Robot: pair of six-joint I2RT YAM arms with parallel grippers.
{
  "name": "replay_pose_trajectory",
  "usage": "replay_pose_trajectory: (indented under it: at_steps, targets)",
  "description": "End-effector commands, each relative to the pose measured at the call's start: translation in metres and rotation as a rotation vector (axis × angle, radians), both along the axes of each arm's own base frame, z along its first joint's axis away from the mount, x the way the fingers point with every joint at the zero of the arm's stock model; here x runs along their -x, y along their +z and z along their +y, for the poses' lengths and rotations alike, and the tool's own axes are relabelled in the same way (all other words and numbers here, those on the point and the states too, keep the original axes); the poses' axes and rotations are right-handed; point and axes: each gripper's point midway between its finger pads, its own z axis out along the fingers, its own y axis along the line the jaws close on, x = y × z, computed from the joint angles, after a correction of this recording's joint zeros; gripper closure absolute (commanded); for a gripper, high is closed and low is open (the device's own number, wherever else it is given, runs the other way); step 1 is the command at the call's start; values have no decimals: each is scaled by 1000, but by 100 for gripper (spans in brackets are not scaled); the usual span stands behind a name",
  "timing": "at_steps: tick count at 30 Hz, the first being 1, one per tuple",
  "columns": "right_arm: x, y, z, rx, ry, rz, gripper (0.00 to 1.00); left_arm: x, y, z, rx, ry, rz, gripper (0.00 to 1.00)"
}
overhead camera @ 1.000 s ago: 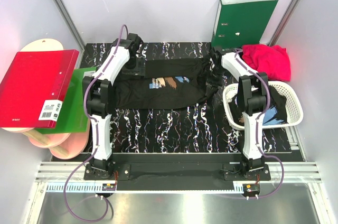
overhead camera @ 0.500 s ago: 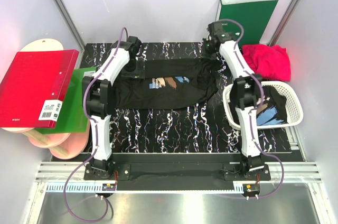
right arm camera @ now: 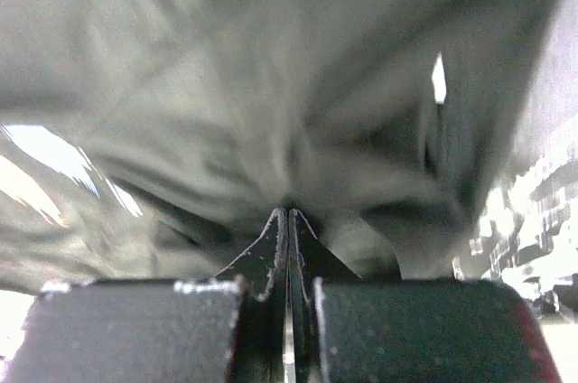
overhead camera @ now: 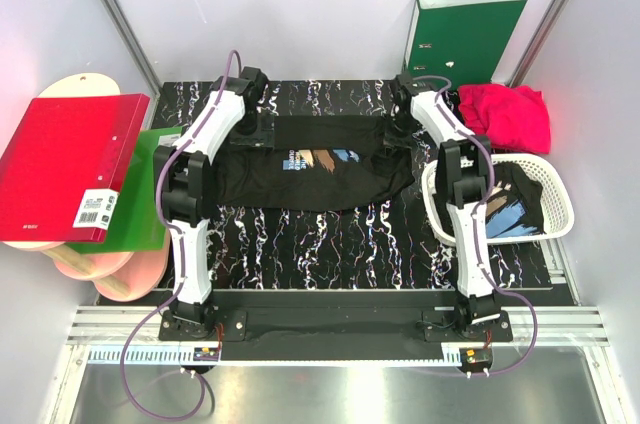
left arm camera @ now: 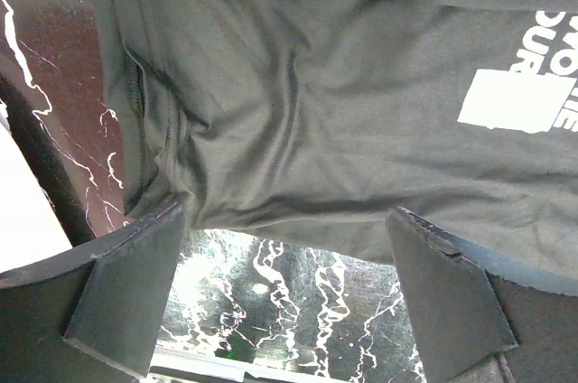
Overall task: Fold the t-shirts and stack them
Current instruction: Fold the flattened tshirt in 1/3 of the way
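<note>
Black t-shirt (overhead camera: 300, 182), long axis left to right, left gripper (left arm camera: 284, 225) wide open, right gripper (right arm camera: 289, 214) pinching it

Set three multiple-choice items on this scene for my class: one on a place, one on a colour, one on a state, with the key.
1. Where does the crimson-pink t-shirt lie?
A behind the white basket, at far right
B inside it
C hung on the back wall

2. What colour is the binder standing at the back?
A red
B blue
C green

3. The jaws of the left gripper are:
A shut on cloth
B open above the black t-shirt
C shut on a binder

Key:
1 A, it lies beyond the basket's far rim.
2 C, its cover is green.
3 B, the wrist view shows them wide apart over the shirt.
</note>
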Motion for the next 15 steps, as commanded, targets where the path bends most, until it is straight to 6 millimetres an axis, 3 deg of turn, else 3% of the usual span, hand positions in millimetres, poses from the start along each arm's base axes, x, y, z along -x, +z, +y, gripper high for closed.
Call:
replay_pose_trajectory:
  at_steps: [1, 7, 15]
  targets:
    - [16, 58, -8, 18, 15, -106, 100, -1, 14, -7, 23, 0, -42, 1]
    - [19, 57, -7, 4, 4, -131, 100, 2, 13, -18, 27, -22, -39, 1]
    - [51, 33, -7, -14, 21, -22, 100, 10, 15, -17, 12, -26, -40, 1]
